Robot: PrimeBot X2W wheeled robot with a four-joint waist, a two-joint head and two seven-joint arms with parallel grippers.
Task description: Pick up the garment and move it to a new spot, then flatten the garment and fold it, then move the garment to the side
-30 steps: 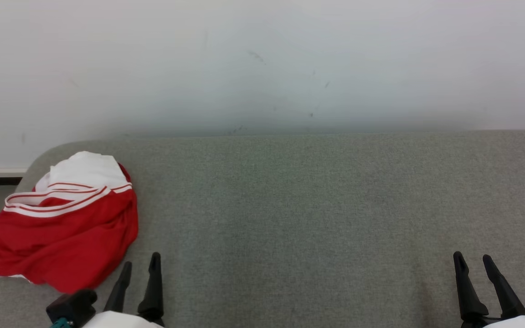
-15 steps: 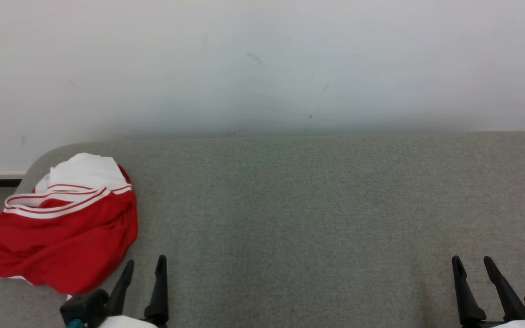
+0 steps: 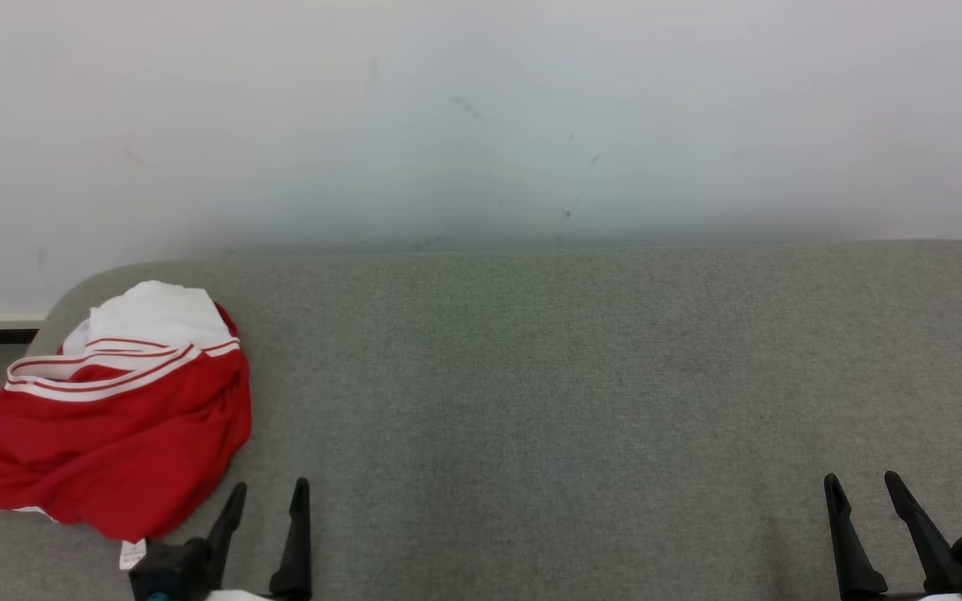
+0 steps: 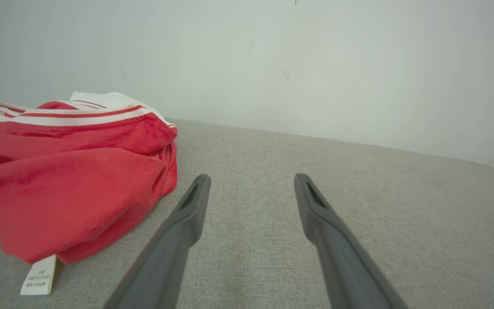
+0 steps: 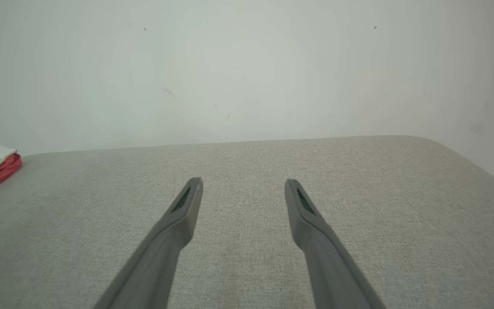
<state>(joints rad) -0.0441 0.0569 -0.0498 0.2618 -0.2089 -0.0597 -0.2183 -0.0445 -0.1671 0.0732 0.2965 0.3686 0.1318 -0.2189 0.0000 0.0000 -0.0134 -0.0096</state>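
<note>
The red and white garment (image 3: 113, 426) — perhaps shorts — lies crumpled at the left end of the counter (image 3: 573, 376). Pick-up is not yet begun: the left gripper (image 3: 270, 486), just beside it, and the right gripper (image 3: 860, 479), well apart, have jaws spread and empty. Next the left one must reach onto the cloth.

Slightly glossy red cloth garment (image 3: 113, 442) on matt, coarse-woven grey surface (image 3: 581, 392).

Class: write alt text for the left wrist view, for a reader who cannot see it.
A crumpled red garment with white striped trim lies on a grey surface, left of the left hand, whose two dark fingers are spread open and empty. A white label sticks out from under the garment's near edge; a pale wall stands behind.
</note>
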